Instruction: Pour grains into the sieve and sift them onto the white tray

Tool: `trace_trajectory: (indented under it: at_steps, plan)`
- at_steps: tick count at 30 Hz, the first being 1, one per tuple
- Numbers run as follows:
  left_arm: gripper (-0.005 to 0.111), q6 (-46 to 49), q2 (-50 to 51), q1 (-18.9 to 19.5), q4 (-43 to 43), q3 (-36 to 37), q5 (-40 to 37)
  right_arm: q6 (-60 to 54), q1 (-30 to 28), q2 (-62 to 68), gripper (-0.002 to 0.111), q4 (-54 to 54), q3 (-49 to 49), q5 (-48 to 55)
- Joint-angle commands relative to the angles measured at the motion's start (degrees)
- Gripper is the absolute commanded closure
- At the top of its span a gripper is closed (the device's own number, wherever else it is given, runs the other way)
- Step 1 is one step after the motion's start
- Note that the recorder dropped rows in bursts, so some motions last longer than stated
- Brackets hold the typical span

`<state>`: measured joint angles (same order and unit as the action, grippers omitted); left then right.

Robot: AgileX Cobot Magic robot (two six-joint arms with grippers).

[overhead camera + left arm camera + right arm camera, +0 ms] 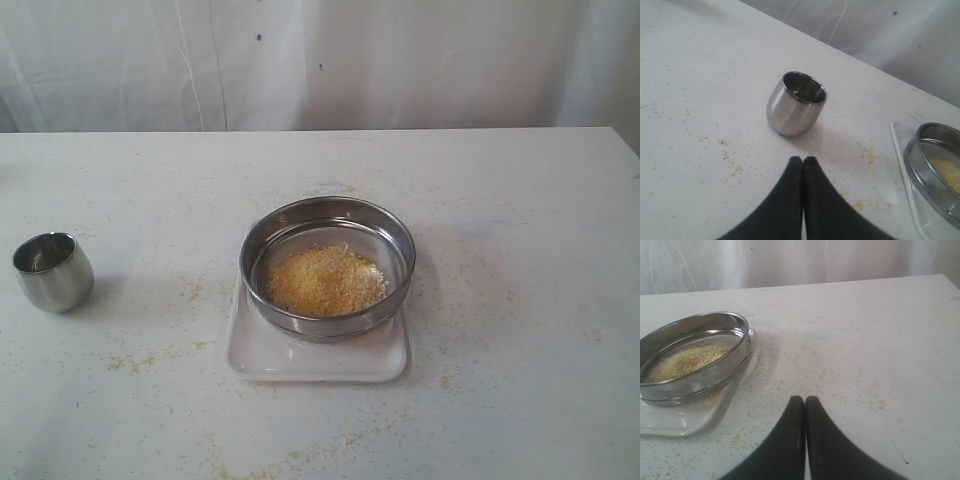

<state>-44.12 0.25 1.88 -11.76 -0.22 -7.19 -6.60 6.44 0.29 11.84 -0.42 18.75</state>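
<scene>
The round steel sieve [327, 265] rests on the white tray [300, 358] at the table's middle, with a heap of yellow-tan grains [323, 281] on its mesh. The sieve [692, 355], tray [685, 420] and grains [685, 360] also show in the right wrist view, and the sieve [935, 165] sits at the edge of the left wrist view. My left gripper [803, 161] is shut and holds nothing, a short way off the steel cup. My right gripper [804, 400] is shut and empty, above bare table beside the tray. Neither arm appears in the exterior view.
A small steel cup [53, 271] stands upright at the table's left; its inside [805, 87] looks empty. Stray yellow specks [130, 362] lie scattered over the tabletop around the tray. A white curtain [320, 60] hangs behind the table.
</scene>
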Motion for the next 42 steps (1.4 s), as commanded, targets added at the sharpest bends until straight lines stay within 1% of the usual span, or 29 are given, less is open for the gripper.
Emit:
trace_trajectory:
  at_steps: [1,4,6,8,10,12,38,39,40,41,42]
  plan:
    - [0.107,4.7,-0.25,0.16,1.92,0.22,-3.3,0.04,-0.2,-0.29,0.108,0.33,0.42,-0.44]
    - [0.107,15.9,-0.25,0.16,5.61,0.22,-5.32,0.04,-0.2,-0.29,0.108,0.33,0.42,-0.44]
    - [0.107,26.64,-0.25,0.16,9.59,0.22,-4.97,0.04,-0.2,-0.29,0.108,0.33,0.42,-0.44]
    - [0.107,35.97,-0.25,0.16,11.76,0.22,-4.32,0.04,-0.2,-0.29,0.108,0.33,0.42,-0.44]
    - [0.107,41.56,-0.25,0.16,12.81,0.22,-3.79,0.04,-0.2,-0.29,0.108,0.33,0.42,-0.44]
    - [0.107,44.62,-0.25,0.16,13.22,0.22,-3.43,0.04,-0.2,-0.29,0.108,0.33,0.42,-0.44]
    - [0.107,44.62,-0.25,0.16,13.22,0.22,-2.94,0.04,-0.2,-0.29,0.108,0.33,0.42,-0.44]
    - [0.107,44.62,-0.25,0.16,13.22,0.22,-2.94,-1.3,-0.2,-0.29,0.108,-0.14,0.42,-0.92]
    - [0.107,44.62,-0.25,0.16,13.22,0.22,-2.94,-6.13,-0.2,-0.29,0.108,-1.97,0.42,-4.38]
    - [0.107,44.62,-0.25,0.16,13.22,0.22,-2.94,-5.94,-0.2,-0.29,0.108,-0.95,0.42,-7.01]
    - [0.107,44.62,-0.25,0.16,13.22,0.22,-2.94,-0.46,-0.2,-0.29,0.108,6.43,0.42,-11.23]
